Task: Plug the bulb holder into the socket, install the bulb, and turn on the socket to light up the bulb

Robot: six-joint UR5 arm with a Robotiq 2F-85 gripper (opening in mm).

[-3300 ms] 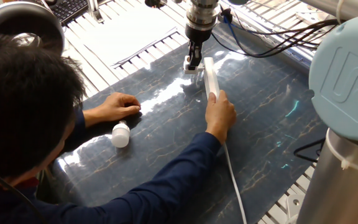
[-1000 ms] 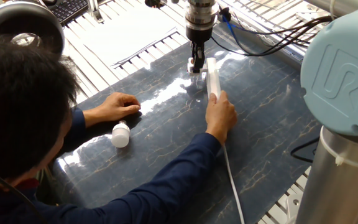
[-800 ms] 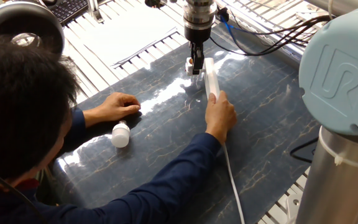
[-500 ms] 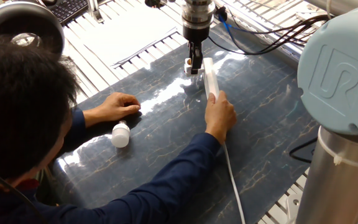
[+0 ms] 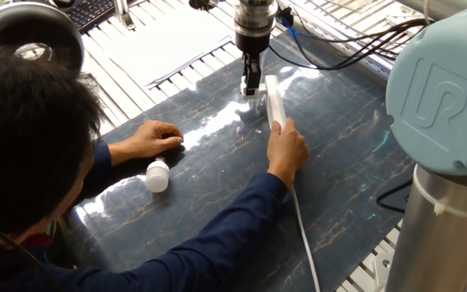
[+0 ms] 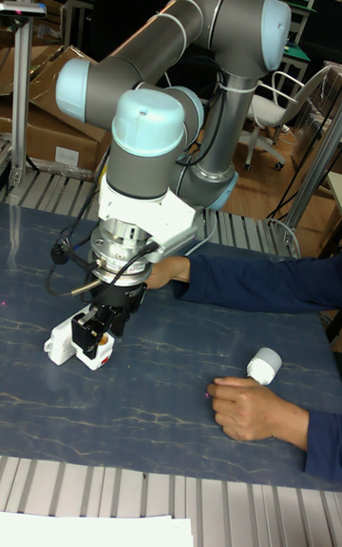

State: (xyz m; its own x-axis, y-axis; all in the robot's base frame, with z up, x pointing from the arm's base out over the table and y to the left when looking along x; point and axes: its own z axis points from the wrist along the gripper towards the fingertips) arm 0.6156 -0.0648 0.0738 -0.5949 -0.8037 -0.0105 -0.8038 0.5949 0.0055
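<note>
The socket (image 5: 276, 100) is a long white strip lying on the dark marbled table, with its white cord (image 5: 302, 231) running toward the front. A person's hand (image 5: 287, 151) holds down its near end. My gripper (image 5: 251, 84) points straight down at the strip's far end (image 6: 63, 338). It is shut on the bulb holder (image 6: 94, 337), a small white piece with an orange opening that sits at the strip's top face. The bulb (image 5: 158, 175) lies on its side on the table beside the person's other hand (image 6: 249, 409), far from the gripper.
A person leans over the table's near left side, head (image 5: 23, 130) low and both forearms on the surface. My arm's large grey and blue joint (image 5: 448, 89) fills the right foreground. Black cables (image 5: 355, 53) trail behind the gripper. Slatted metal rails (image 5: 181, 69) border the table.
The gripper has shifted slightly left over the strip's far end, and the arm's big joint moved left with it. The hands, the strip and the bulb stay put.
</note>
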